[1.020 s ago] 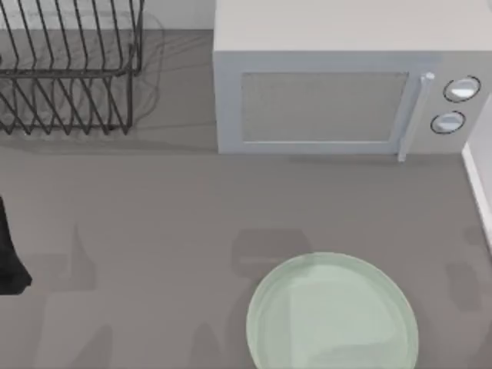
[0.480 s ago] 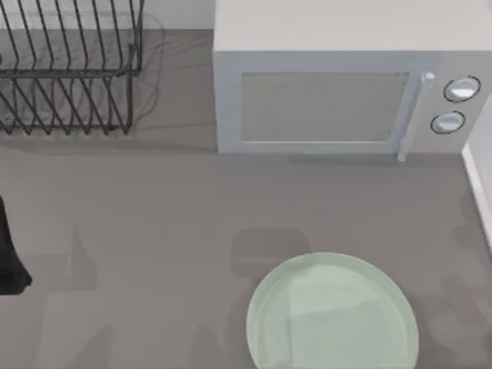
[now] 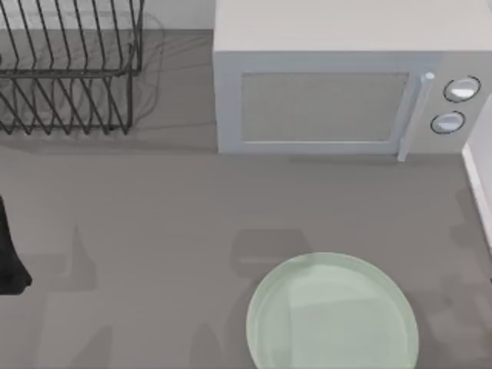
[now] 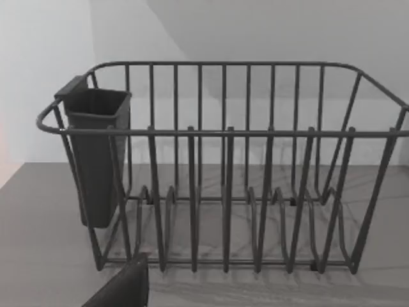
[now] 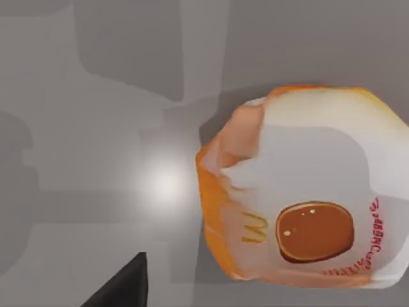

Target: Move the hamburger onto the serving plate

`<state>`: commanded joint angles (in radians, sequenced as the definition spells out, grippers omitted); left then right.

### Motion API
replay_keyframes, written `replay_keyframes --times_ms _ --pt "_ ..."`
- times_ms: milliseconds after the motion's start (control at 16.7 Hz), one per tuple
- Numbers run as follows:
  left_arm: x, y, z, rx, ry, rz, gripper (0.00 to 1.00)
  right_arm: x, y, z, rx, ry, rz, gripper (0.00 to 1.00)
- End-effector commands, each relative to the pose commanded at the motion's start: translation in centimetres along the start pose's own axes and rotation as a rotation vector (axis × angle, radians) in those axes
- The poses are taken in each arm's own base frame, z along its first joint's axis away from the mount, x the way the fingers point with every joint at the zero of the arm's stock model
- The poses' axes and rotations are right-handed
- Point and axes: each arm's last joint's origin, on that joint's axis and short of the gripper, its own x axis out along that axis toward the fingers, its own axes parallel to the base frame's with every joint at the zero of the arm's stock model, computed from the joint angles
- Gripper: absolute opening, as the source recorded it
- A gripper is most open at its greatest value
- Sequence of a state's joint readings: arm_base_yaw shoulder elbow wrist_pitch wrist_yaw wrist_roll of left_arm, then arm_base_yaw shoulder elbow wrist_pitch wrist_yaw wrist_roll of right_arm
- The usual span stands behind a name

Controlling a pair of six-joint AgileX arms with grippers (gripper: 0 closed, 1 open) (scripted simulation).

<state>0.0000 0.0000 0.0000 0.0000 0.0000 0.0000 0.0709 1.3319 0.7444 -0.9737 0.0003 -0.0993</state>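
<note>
Orange-and-white hamburger [image 5: 300, 188] lies on the grey worktop [image 5: 96, 160] just below the right end effector, whose opening I cannot tell; plate [image 3: 332, 314] sits bare at the near edge. A descent off-centre could nudge the lumpy wrapper aside and miss the grip

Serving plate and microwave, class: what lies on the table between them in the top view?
Nothing: between the serving plate and the microwave the top view shows bare grey table, crossed by shadows.
</note>
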Motion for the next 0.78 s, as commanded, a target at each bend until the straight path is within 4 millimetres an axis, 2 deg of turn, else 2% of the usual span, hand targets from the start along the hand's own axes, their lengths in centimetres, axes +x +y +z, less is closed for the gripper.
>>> replay_keyframes --times_ms 180,540,780 --pt "0.0 0.0 0.0 0.000 0.000 0.000 1.00 1.5 0.0 0.2 -0.004 0.005 0.001 1.00" --pt "0.0 0.0 0.0 0.000 0.000 0.000 1.00 7.0 0.1 0.3 -0.005 -0.005 0.000 1.00" --pt "0.0 0.0 0.0 0.000 0.000 0.000 1.00 7.9 0.1 0.0 -0.005 0.002 0.000 1.00"
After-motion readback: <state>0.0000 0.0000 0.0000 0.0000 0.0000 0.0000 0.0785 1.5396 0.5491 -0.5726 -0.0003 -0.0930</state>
